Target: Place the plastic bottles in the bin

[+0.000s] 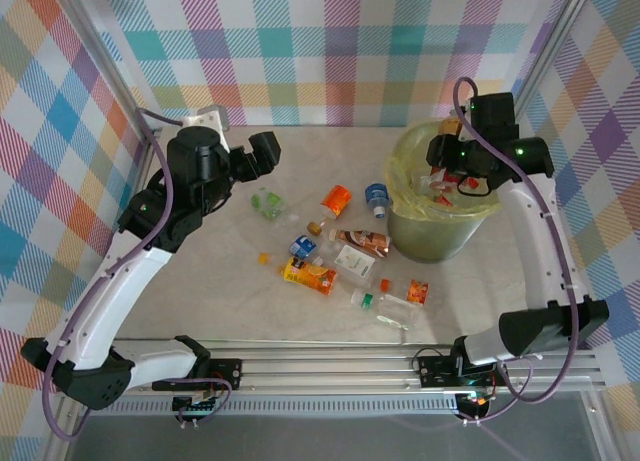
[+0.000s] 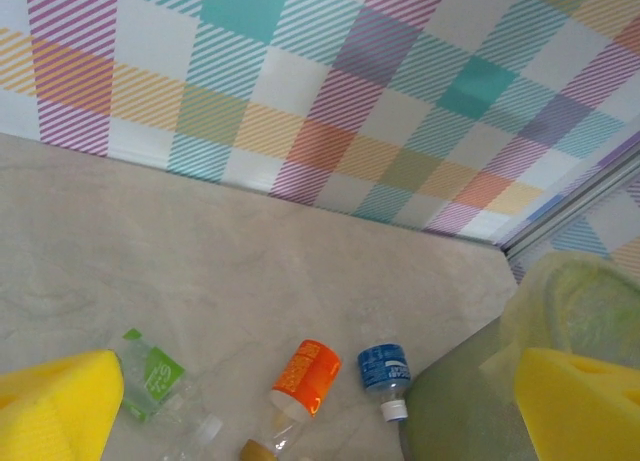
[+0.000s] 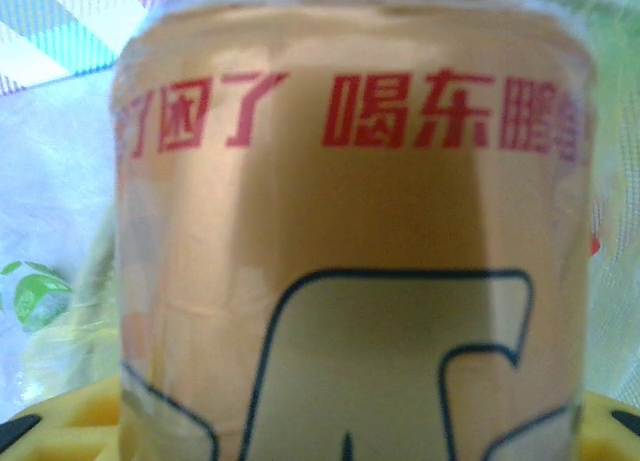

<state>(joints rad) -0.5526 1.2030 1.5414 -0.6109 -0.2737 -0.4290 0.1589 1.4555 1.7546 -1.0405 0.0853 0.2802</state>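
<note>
From my station, the right gripper (image 1: 452, 179) sat at the upper right of the overhead frame, directly above the open mouth of the bin (image 1: 430, 239). Its jaws stood about half closed, clamped on a gold-labelled bottle (image 3: 350, 231) printed with red characters. In the right wrist view that bottle stood between the yellow pads (image 3: 60, 419) at the bottom edge. Its long axis ran up the frame, across the line between the pads. As I judged it, the next move turned on one thing: the bottle hung over the liner rather than over the rim, so letting go should drop it straight in. From overhead the wrist hid most of the bottle, so I could not tell how high above the bin's contents it hung.

The left gripper (image 1: 265, 151) hovered left of centre in the upper part of the frame, jaws spread wide and holding nothing. The loose bottles lay scattered on the table (image 1: 200, 281) in the middle of the frame, between the two arms. Nearest the left gripper was a green-labelled bottle (image 1: 266, 203), just below it in the overhead frame. An orange-labelled bottle (image 1: 337, 198) and a blue-labelled bottle (image 1: 377, 198) lay further right, towards the bin. I reckoned the left arm better placed for the green one.
</note>
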